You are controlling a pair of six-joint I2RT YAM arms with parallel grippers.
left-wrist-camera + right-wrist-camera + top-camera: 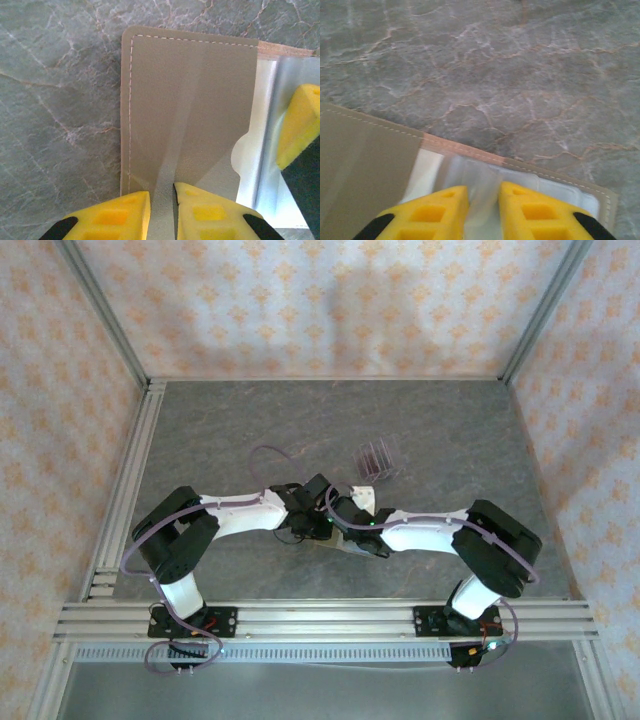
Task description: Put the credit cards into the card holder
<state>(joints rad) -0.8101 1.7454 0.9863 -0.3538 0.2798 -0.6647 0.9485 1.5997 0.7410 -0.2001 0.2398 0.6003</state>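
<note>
Grey veined stone makes up the table (470,430), boxed in by patterned walls (320,300) and an aluminium rail (125,500) along one side. The card holder (190,100) lies opened flat directly under both claws, where the two arms meet. The left claw (161,194) has its fingers nearly together with a raised ridge of the olive pocket panel between them, so it looks clamped on that panel. The stitched edge runs ahead of it and to its left. The right claw (483,189) also sits nearly closed, with the clear window film rising between its pads, and appears pinched on it. Bare stone stretches ahead of this claw past the tan hem. The credit cards (373,452) stand in a clear slotted stand (388,471) beyond the right claw, apart from the wallet. I judge the wallet light and limp, so it would buckle or slide if tugged. It is best held by a pocket lip, near the thumb notch to the right of the left claw. The cards look thin, stiff and slick and are best gripped by a short edge. There is ample open room ahead of the claws, but very little between them.
</note>
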